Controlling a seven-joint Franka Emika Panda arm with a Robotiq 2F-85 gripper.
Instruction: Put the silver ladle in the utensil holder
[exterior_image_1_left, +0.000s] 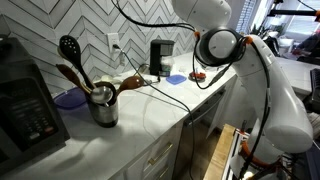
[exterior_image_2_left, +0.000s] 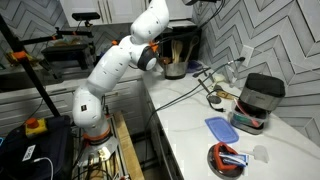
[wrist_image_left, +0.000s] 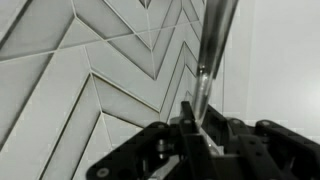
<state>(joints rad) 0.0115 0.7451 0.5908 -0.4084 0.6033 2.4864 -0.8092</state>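
Note:
In the wrist view my gripper (wrist_image_left: 196, 125) is shut on the slim shiny handle of the silver ladle (wrist_image_left: 212, 40). The handle runs up out of the top of the frame against the herringbone tile wall, and the ladle's bowl is out of sight. The utensil holder (exterior_image_1_left: 104, 110), a short steel cup, stands on the white counter in both exterior views (exterior_image_2_left: 174, 70). A black slotted spoon (exterior_image_1_left: 68, 47) and wooden spoons (exterior_image_1_left: 72, 75) stick out of it. The arm's white wrist (exterior_image_2_left: 150, 50) hangs near the holder and the jaws are out of frame in the exterior views.
A large black appliance (exterior_image_1_left: 25, 115) stands beside the holder. A smaller dark appliance (exterior_image_2_left: 262, 95) sits by the wall. A blue lid (exterior_image_2_left: 222, 130), a red bowl (exterior_image_2_left: 228, 158) and a purple plate (exterior_image_1_left: 70, 98) lie on the counter. Cables (exterior_image_1_left: 150, 90) cross it.

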